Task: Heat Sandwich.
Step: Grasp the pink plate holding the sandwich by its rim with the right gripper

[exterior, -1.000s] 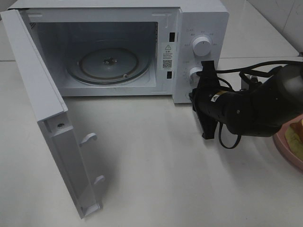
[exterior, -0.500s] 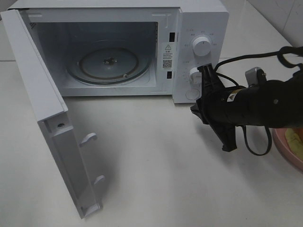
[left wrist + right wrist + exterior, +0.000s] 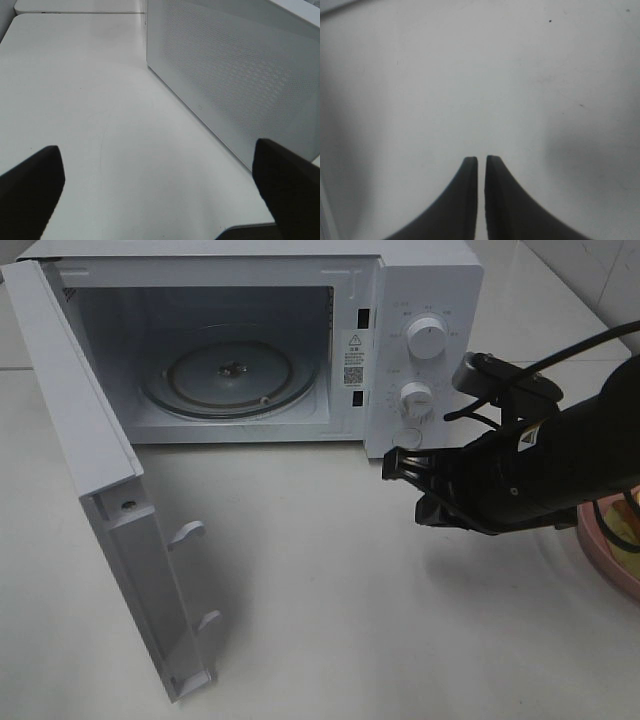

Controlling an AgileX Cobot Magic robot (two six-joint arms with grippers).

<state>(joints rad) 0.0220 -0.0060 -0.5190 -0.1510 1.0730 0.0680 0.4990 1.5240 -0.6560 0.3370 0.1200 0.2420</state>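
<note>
Hovering low over the white tabletop [image 3: 320,630], the right gripper [image 3: 393,466] lies nearly level, its black fingers [image 3: 467,200] pointing toward the microwave's open side. In its wrist view the two tips stand almost together with only a thin slit between them, and nothing is caught there. Just beyond the tips is the microwave [image 3: 425,280], whose lower knob [image 3: 417,395] sits right above the gripper and whose upper knob [image 3: 428,338] is higher on the same panel. The microwave door [image 3: 95,460] is swung fully open to the left, showing the glass turntable [image 3: 228,375] bare inside. The sandwich [image 3: 628,523] shows as a yellowish sliver at the far right edge, on the pink plate [image 3: 603,562], mostly hidden behind the right arm. The left gripper [image 3: 155,147] has its fingers spread wide with nothing between them, above the table beside a white perforated panel [image 3: 240,75].
</note>
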